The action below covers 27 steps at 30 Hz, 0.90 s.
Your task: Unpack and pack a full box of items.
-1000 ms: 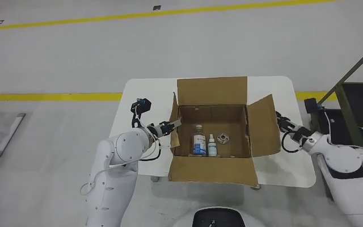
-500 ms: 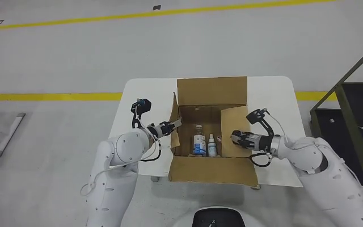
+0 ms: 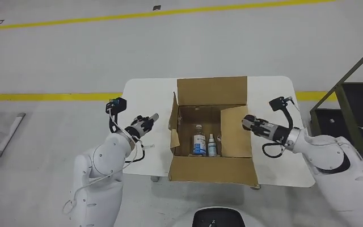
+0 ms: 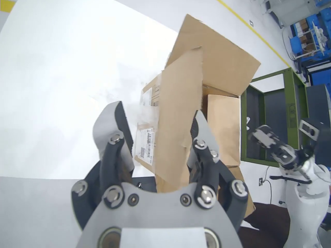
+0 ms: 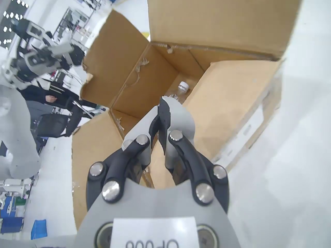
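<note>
Our left gripper (image 3: 151, 118) hung with its fingers (image 4: 121, 122) spread wide above the white table (image 3: 142, 93), near the cardboard box (image 3: 211, 168) but apart from its upright left flap (image 3: 174, 120). Our right gripper (image 5: 164, 108), fingers pressed together on nothing, sat at the outer edge of the right flap (image 3: 235, 133), which was folded in over the opening. Inside we saw a blue-labelled bottle (image 3: 198, 142) and a small spray bottle (image 3: 211, 146) side by side.
</note>
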Tool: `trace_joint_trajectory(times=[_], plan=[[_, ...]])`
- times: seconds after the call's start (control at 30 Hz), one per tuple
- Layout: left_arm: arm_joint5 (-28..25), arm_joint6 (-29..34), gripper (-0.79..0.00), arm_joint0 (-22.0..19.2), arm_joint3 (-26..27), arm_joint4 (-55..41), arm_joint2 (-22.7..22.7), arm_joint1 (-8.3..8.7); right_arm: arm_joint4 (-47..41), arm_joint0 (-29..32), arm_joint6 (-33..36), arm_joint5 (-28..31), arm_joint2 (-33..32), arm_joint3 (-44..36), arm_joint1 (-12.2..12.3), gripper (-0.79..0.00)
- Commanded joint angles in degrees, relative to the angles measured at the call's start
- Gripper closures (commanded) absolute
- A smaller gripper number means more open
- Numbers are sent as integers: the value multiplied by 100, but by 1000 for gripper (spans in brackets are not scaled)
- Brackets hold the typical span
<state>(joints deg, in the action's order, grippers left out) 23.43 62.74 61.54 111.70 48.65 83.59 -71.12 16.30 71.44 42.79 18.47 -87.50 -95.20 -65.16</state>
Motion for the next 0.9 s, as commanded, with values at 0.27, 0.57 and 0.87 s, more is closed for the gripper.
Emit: trace_joint_trajectory(times=[0.27, 0.57, 0.87], plan=[[-284, -106, 0, -379, -924, -1, -1008, -85, -1598, 386, -1128, -1131, -748, 461, -39, 0], [-1214, -191, 0, -978, -1581, -425, -1906, -215, -1598, 386, -1128, -1131, -748, 461, -39, 0], [-1160, 6, 0, -1425, -2345, -317, -2487, -326, -1718, 3, -2177, -961, -695, 1027, -95, 0]])
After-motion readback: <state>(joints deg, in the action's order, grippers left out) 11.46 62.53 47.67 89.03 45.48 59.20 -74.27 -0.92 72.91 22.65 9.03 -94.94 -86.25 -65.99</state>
